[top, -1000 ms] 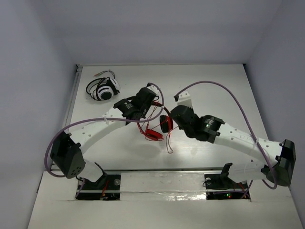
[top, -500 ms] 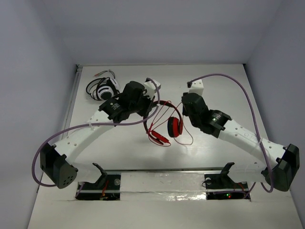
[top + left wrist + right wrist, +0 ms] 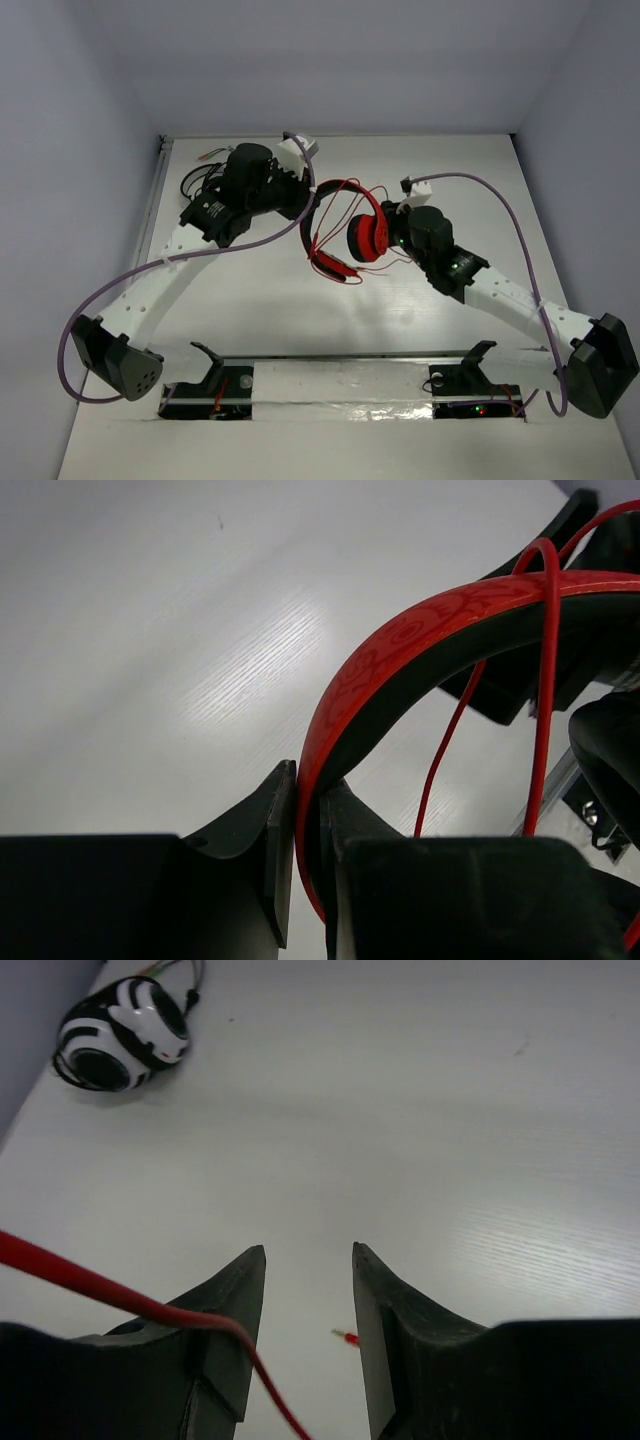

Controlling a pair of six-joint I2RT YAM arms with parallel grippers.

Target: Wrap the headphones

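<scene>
The red headphones (image 3: 368, 238) hang above the table's middle, one round earcup facing left and the other (image 3: 335, 266) lower left. My left gripper (image 3: 306, 198) is shut on the headband's left end; in the left wrist view the jaws (image 3: 308, 776) pinch the red, black-lined headband (image 3: 400, 650). The thin red cable (image 3: 345, 198) loops over the headband and hangs down. My right gripper (image 3: 392, 222) is open just right of the earcup. In the right wrist view the cable (image 3: 120, 1295) drapes over its left finger (image 3: 235, 1310), and the gripper (image 3: 308, 1252) holds nothing. The plug tip (image 3: 347, 1338) shows below.
Black-and-white headphones (image 3: 205, 190) lie at the far left of the table, partly behind my left arm; they also show in the right wrist view (image 3: 122, 1032). The white walls close in left, right and behind.
Both arms have moved toward the far side of the table. The left gripper has carried the headphones up and back.
</scene>
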